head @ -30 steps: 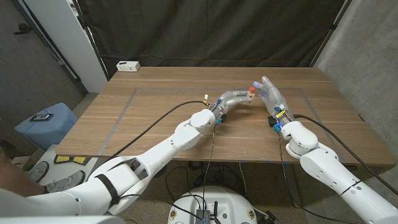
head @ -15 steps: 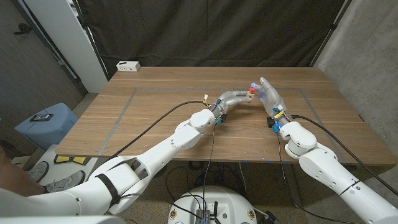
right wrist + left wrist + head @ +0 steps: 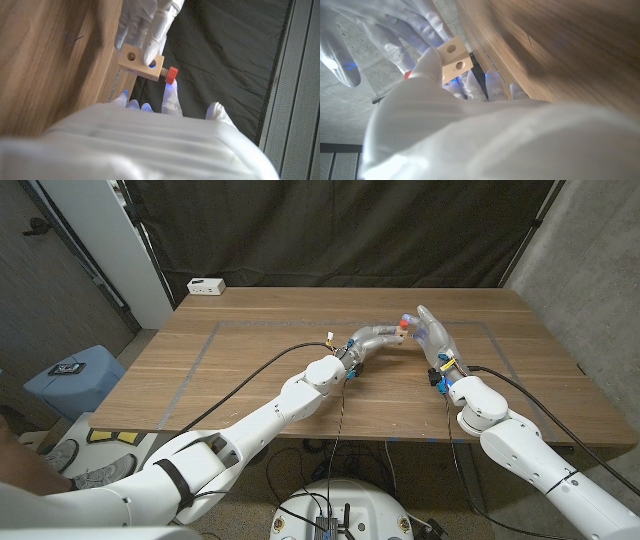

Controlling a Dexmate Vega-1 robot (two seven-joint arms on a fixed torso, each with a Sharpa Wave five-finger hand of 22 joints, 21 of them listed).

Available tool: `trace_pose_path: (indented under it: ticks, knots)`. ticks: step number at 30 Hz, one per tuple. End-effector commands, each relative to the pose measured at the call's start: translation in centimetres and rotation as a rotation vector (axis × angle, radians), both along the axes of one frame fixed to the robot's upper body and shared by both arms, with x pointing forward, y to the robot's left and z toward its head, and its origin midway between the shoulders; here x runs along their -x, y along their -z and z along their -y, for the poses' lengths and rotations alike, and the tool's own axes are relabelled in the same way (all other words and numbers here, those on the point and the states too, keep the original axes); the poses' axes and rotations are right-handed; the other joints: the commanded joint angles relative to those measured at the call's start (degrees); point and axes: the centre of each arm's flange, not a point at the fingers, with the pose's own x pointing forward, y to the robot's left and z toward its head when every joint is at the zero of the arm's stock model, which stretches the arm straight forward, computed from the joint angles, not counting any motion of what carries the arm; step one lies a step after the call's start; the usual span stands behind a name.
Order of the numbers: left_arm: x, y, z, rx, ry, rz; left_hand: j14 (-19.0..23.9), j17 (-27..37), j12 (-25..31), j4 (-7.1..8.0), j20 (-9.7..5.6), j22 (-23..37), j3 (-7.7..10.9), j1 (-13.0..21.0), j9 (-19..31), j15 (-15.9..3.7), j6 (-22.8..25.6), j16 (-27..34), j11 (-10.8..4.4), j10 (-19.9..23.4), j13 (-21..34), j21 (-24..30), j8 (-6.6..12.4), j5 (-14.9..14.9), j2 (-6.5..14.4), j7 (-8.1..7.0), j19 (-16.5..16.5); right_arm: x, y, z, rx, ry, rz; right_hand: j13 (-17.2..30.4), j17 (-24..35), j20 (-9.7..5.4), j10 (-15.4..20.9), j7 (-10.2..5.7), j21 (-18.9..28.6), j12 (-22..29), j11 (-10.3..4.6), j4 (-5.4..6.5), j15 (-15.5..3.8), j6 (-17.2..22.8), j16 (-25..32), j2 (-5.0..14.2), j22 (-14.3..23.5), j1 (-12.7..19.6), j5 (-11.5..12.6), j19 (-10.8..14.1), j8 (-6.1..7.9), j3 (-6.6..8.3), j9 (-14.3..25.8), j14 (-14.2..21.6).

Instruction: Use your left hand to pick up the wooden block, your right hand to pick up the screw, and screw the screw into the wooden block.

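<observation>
The wooden block (image 3: 141,63) is up off the table, held in the left hand (image 3: 372,338) above the middle of the tabletop, a little toward the far side. In the right wrist view the left hand's pale fingers (image 3: 150,27) wrap over the block's top and front, and two round holes show on its light face; one finger covers part of the second hole. The screw (image 3: 170,75), with its red head, sticks out of the block's end, so it sits in the block and points toward the right hand (image 3: 432,337).

The right hand is raised just to the right of the left one, fingers reaching up and apart. Its fingertips (image 3: 169,93) sit right below the red head in the right wrist view, very close, but I cannot tell whether they are pinching it or merely beside it. In the head view a spot of red shows between the two hands, with the hands nearly meeting there.

The left wrist view shows the block (image 3: 452,60) again, the left hand's thumb pressed on its near face, the right hand's fingers (image 3: 385,37) spread beyond it.

On the wooden table (image 3: 250,370) a white power strip (image 3: 206,285) lies at the far left corner. A blue bin (image 3: 75,375) stands on the floor to the left of the table.
</observation>
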Motion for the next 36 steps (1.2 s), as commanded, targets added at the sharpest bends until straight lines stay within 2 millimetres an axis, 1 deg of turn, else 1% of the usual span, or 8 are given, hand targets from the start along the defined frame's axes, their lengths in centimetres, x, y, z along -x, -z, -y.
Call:
trace_pose_path:
  ticks: [1,11,21,36]
  knots:
    - [-0.12,0.05,-0.10,0.007,-0.004,-0.005,-0.3,0.2,0.4,-0.16,-0.07,0.2,0.46,0.4,0.1,-4.65,0.2,0.0,-0.36,0.2,0.2,0.3,0.26,0.4,0.2,-0.44,0.1,0.03,0.20,-0.18,-0.006,-0.003,-0.001,0.0,0.2,0.53,-5.5,0.09,0.6,0.3,-0.20,-0.01,-0.50,0.8,0.2,0.57,0.2,0.1,0.2,0.1,0.34,0.58,0.1,-10.3]
    - [-0.22,0.01,-0.07,0.010,-0.004,-0.006,-0.3,0.2,0.4,-0.09,-0.11,0.2,0.51,0.4,0.1,-4.70,0.1,0.0,-0.36,0.2,0.3,0.3,0.28,0.4,0.2,-0.44,0.1,0.06,0.54,-0.25,-0.009,-0.007,-0.010,0.0,0.1,1.03,-5.1,-0.16,0.7,0.3,-0.59,-0.20,-0.70,1.7,0.3,0.78,0.2,0.2,0.2,0.6,0.31,0.83,0.1,-10.0]
    - [-0.28,-0.07,-0.06,0.010,-0.003,-0.006,-0.2,0.2,0.4,0.02,-0.10,0.2,0.49,0.2,0.1,-4.62,0.1,0.0,-0.34,0.2,0.3,0.3,0.29,0.3,0.2,-0.44,0.1,0.23,0.81,-0.31,-0.013,-0.006,-0.012,0.0,0.1,1.03,-4.6,-0.20,0.9,0.4,-0.84,-0.40,-0.84,2.5,0.4,0.88,0.2,0.4,0.2,1.1,0.29,1.03,0.1,-9.6]
    - [-0.45,-0.08,-0.10,0.014,-0.004,-0.012,-0.2,0.3,0.5,0.09,-0.15,0.2,0.55,0.1,0.1,-4.67,0.2,0.1,-0.36,0.2,0.3,0.3,0.35,0.3,0.2,-0.43,0.1,0.60,1.11,-0.39,-0.015,0.000,-0.015,0.0,0.0,1.41,-3.7,-0.16,1.0,0.5,-1.28,-0.58,-1.08,4.0,0.6,1.21,0.2,0.5,0.2,2.0,0.34,1.38,0.1,-9.1]
